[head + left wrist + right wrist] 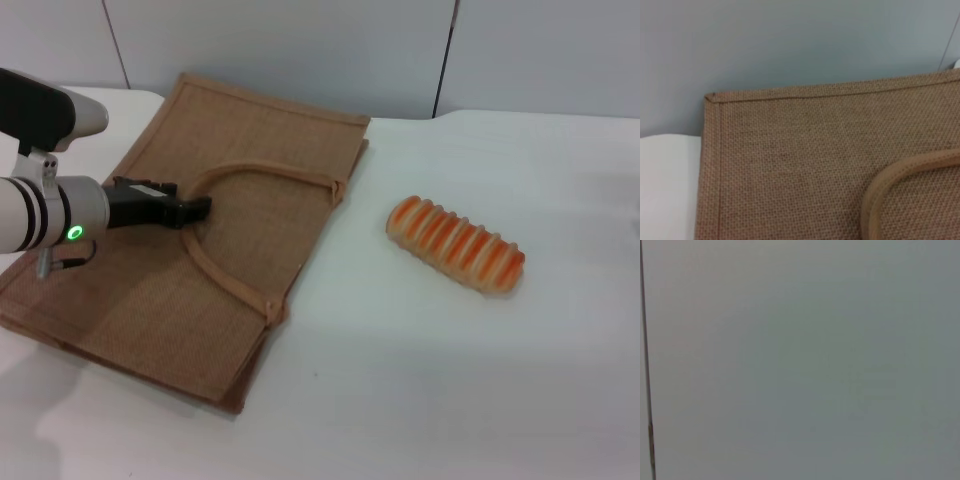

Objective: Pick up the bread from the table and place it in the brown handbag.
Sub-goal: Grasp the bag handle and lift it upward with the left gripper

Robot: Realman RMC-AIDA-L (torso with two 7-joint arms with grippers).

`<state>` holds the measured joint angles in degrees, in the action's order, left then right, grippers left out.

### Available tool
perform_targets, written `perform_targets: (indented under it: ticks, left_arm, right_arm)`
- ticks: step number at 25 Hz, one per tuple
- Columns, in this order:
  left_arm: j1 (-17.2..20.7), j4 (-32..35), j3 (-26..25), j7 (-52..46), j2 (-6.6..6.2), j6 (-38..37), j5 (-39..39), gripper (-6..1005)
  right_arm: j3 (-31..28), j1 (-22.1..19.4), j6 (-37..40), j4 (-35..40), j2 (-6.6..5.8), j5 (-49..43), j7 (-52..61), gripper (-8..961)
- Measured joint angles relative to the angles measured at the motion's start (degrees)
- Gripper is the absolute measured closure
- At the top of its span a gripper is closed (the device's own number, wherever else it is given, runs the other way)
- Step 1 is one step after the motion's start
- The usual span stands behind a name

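Judging by the moulded ridges and the glossy look, the bread [456,244] is taken to be a light, rigid plastic toy: no crushing risk is expected, but the smooth skin may slip. A pinch across the short width, at mid-length and between two ridges, is judged the safest hold; an end grip would likely let it swing.

Appearance: oblong loaf, pale beige, orange stripes across the top, lying at a diagonal on the white table [430,380], well apart from the brown handbag [250,130] and on its right.

The handbag is seen lying flat, tan woven jute with lighter trim, its mouth edge facing the bread and not visibly opened. It is judged floppy; one arched handle [262,168] would need lifting to open it.

The left gripper [203,208] sits over the bag at the handle arch, tips at the strap; open or closed cannot be told. The right gripper is not seen; only a blank wall is shown by its wrist camera.
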<state>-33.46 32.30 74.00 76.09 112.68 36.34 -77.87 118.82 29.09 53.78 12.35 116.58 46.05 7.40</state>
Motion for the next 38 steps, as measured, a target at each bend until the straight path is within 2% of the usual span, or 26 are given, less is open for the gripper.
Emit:
perform_targets:
  ticks: [12, 17, 25, 31, 37, 38]
  left_arm:
    - [-0.2, 0.1, 0.0, -0.8, -0.01, 0.0, 0.3, 423]
    - [-0.8, 0.4, 0.0, -1.1, 0.01, 0.2, 0.3, 501]
    - [-0.8, 2.1, 0.0, -3.3, 0.06, 0.5, 1.0, 722]
    - [-0.8, 4.5, 0.0, -7.3, 0.25, 0.6, 5.5, 881]
    - [-0.8, 7.9, 0.0, -10.3, 0.25, 2.8, 8.9, 881]
    - [-0.7, 10.4, 0.0, -12.3, 0.12, 4.5, 10.9, 881]
  right_arm:
    - [0.0, 0.0, -0.4, -0.1, -0.10, 0.0, 0.1, 125]
    - [0.0, 0.0, -0.4, -0.1, -0.12, 0.0, 0.1, 125]
    - [0.0, 0.0, -0.5, -0.1, -0.13, 0.0, 0.1, 125]
    - [0.0, 0.0, -0.8, -0.1, -0.13, 0.0, 0.1, 125]
    - [0.0, 0.2, -1.9, -0.1, -0.13, -0.1, -0.1, 125]
    - [0.2, 0.2, -1.9, -0.1, -0.13, -0.2, -0.1, 126]
